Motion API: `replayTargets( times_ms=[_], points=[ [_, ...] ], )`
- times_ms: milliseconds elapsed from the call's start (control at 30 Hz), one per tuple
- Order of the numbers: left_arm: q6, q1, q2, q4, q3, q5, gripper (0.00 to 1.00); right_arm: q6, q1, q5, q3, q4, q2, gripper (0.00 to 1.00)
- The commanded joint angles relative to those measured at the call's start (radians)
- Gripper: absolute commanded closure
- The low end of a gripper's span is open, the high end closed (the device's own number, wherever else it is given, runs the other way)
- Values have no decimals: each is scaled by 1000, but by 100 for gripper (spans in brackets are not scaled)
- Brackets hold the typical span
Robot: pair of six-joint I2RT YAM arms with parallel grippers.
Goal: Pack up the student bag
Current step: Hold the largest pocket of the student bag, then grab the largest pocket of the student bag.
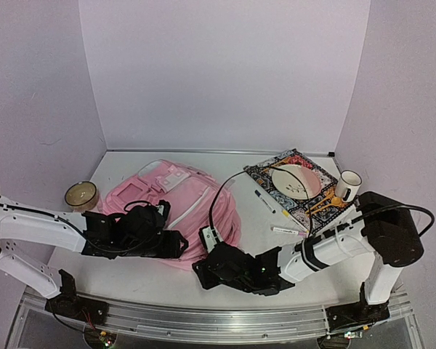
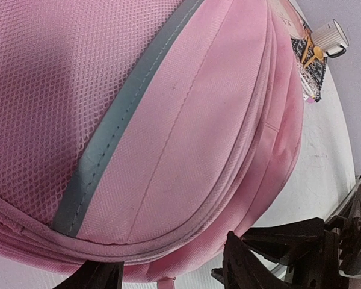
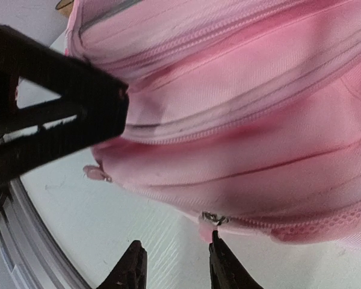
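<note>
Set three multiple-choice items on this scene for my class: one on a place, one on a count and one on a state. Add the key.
1. Where does the mug stand?
A. far left
B. by the mat's right corner
C. between the arms

2. How many pens lie between the bag and the mat?
A. one
B. two
C. four

3. How is the right tool?
A. shut on a pen
B. holding the mug
C. open, just below the zip pull

Key:
1 B: the top view shows it at the mat's right corner.
2 B: one pen lies near the bag and a second lies nearer the arms.
3 C: the wrist view shows its fingers apart with nothing between them.
</note>
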Motion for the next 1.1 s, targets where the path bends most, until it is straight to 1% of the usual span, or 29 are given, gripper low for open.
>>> replayTargets(
  times_ms=[0, 100, 233, 367, 500, 667, 800, 1067],
  points=[
    [24, 4, 18, -19, 27, -8, 42, 5, 2, 130, 92, -61, 58, 66],
    [24, 5, 21, -19, 28, -8, 42, 45, 3, 171, 134, -128, 90, 68],
    [21, 4, 30, -18, 30, -5, 42, 102, 3, 220, 151, -185, 111, 71],
    [22, 4, 40, -18, 35, -4, 42, 146, 7, 266, 191, -291, 130, 73],
    [24, 4, 44, -18, 37, -8, 42, 188, 10, 279, 203, -352, 138, 76],
    [27, 4, 47, -18, 40, -12, 42, 245, 18, 284, 210, -422, 153, 76],
    [26, 4, 46, -17, 40, -14, 42, 239, 24, 287, 225, -437, 163, 72],
    [24, 4, 44, -18, 37, -13, 43, 197, 29, 296, 292, -439, 204, 72]
  ],
)
